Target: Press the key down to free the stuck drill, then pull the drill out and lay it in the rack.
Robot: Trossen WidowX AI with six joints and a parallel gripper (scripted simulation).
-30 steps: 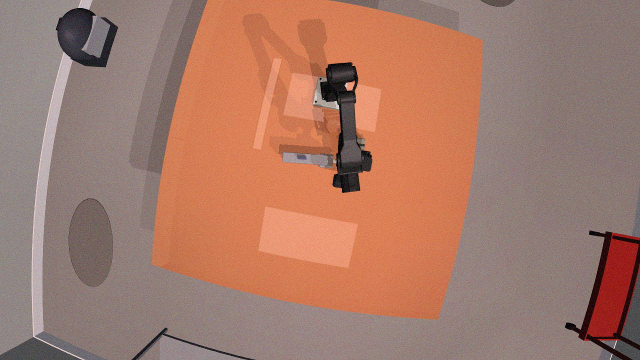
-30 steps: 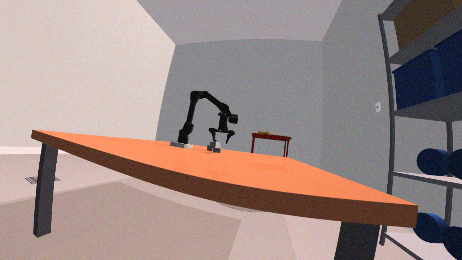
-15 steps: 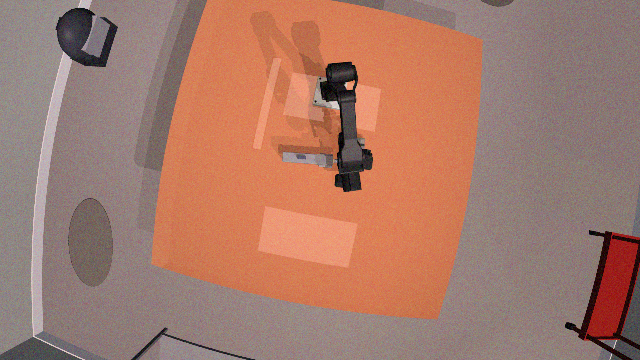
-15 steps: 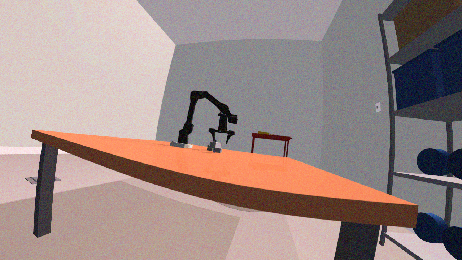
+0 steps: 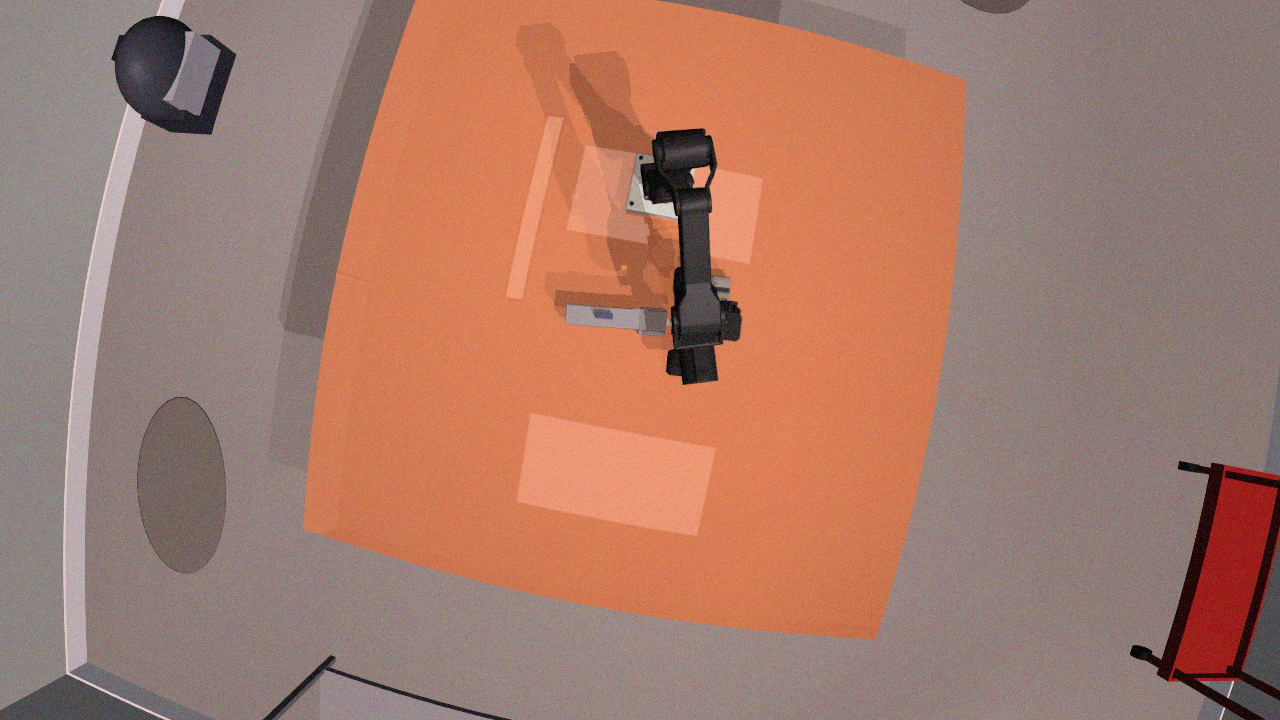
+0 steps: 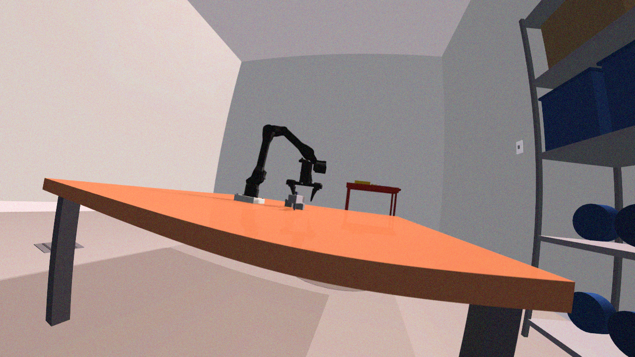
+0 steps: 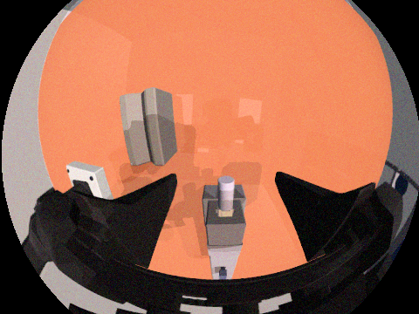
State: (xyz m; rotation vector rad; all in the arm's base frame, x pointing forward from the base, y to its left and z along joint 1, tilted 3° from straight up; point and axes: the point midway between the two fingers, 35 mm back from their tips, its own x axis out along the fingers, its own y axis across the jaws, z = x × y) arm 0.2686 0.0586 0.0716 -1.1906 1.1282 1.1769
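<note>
My gripper (image 6: 302,195) (image 7: 226,175) is open and empty. Its fingers stand on either side of the drill in the wrist view, and whether they are level with it is hard to tell. The drill (image 7: 226,192) is a pale cylinder sticking out of the dark grey end block (image 7: 224,233) of a long light grey holder (image 5: 580,313) (image 7: 223,255). The key (image 5: 603,314) (image 7: 223,273) is a small dark blue piece on the holder. The rack (image 5: 721,285) (image 7: 134,141) is a grey-brown block with a groove, at upper left in the wrist view. In the top view the arm hides the drill and part of the rack.
The arm's white base plate (image 5: 637,198) (image 7: 102,180) stands on the orange table (image 5: 805,402) (image 6: 377,239) (image 7: 305,65), beyond the holder in the top view. A red cart (image 5: 1226,573) (image 6: 377,188) and a shelf unit (image 6: 537,195) stand away from the table.
</note>
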